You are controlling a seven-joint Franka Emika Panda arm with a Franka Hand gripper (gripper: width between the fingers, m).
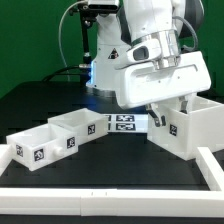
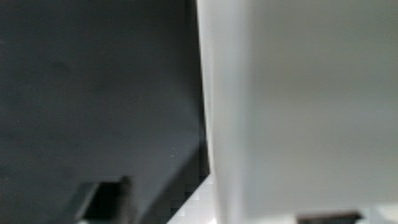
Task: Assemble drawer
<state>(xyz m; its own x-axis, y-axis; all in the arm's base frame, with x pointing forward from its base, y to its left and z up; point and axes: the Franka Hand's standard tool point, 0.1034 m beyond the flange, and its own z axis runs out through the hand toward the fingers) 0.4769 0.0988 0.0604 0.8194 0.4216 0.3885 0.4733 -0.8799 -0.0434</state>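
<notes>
The drawer (image 1: 190,135) lay in loose parts on the black table (image 1: 40,100): in the exterior view its big hollow casing (image 1: 195,125) stood upright at that view's right, and the two trays sat side by side at the left, touching or nearly so, the nearer tray (image 1: 33,147) at the far left and the other tray (image 1: 76,128) just behind it, each showing a square tag on its face. The marker board (image 1: 122,123) lay flat between the trays and the casing, and the long white border rail (image 1: 110,190) ran along the front. The gripper (image 1: 160,112) hung low at the casing's upper corner on the marker-board side, its fingers showing below its bulky white body, but I could not tell whether they gripped the wall. In the wrist view a blurred white panel (image 2: 302,110), close to the lens, filled one half of the picture, the dark table (image 2: 98,90) the rest, with what looked like two dark fingertips (image 2: 107,200) at the bottom edge
</notes>
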